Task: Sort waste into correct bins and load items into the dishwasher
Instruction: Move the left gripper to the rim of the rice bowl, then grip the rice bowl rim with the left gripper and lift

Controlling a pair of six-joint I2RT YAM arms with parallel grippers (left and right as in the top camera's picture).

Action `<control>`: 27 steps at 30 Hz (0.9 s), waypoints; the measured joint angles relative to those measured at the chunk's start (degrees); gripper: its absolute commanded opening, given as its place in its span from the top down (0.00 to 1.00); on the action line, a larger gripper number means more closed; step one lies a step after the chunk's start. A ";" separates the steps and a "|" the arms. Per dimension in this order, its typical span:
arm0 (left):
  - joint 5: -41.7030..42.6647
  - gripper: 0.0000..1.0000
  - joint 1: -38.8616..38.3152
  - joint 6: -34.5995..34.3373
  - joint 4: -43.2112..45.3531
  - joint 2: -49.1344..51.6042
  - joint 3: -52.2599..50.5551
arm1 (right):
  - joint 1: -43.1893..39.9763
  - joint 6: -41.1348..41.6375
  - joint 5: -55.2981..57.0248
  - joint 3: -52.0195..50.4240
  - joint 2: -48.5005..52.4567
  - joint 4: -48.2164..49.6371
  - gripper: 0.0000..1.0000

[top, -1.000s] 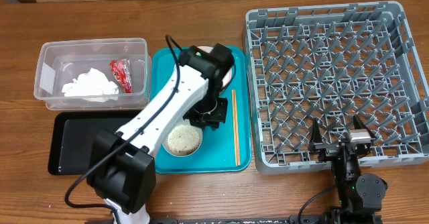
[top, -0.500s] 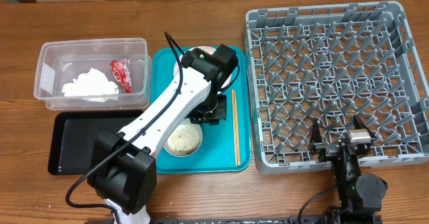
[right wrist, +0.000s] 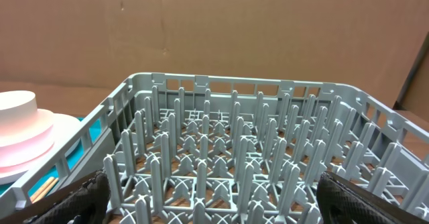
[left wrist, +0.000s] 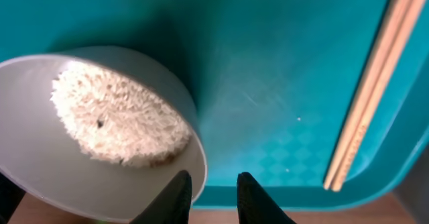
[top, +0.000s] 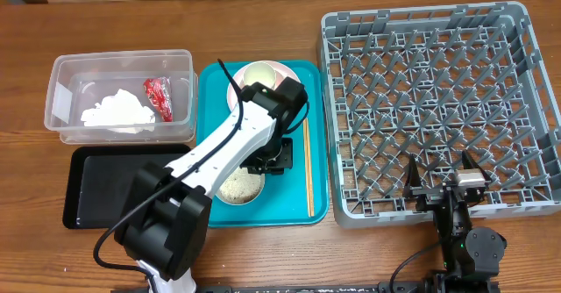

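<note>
Progress: the waste step is partly complete; the red wrapper [top: 158, 98] and the white tissue [top: 114, 113] lie in the clear tub [top: 61, 74], well to the left of the left claw [left wrist: 211, 184]; the black tray [top: 96, 188], also to its left, holds nothing visible. The rice [left wrist: 117, 117] is not yet disposed of; it sits in the pale bowl [left wrist: 80, 177].

Left claw: nearly closed, one finger on each side of the bowl's rim; it is still coming down over that rim. The chopsticks [left wrist: 369, 110] lie on the teal tray [left wrist: 268, 63] to its right.

Loading has not begun; the dish rack [top: 421, 21] is empty. The pink plate [top: 233, 96] and the cream cup [top: 260, 72] on it sit beyond the left claw; a second bowl is not visible.

Right claw [right wrist: 211, 184]: fully spread, holding nothing; the rack lies directly ahead of it.

Surface: brown wood grain; a plain brown panel stands behind the rack.
</note>
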 measured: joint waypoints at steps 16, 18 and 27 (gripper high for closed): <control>-0.02 0.80 0.00 -0.04 5.27 0.00 -6.64 | 0.00 0.02 0.00 0.00 0.00 0.02 0.00; -0.02 0.81 0.00 -0.09 5.29 0.00 -6.64 | 0.00 0.04 -0.02 0.00 0.00 0.00 0.00; -0.02 0.82 0.00 -0.17 5.70 0.00 -6.67 | 0.00 0.02 -0.02 0.00 0.00 0.00 0.00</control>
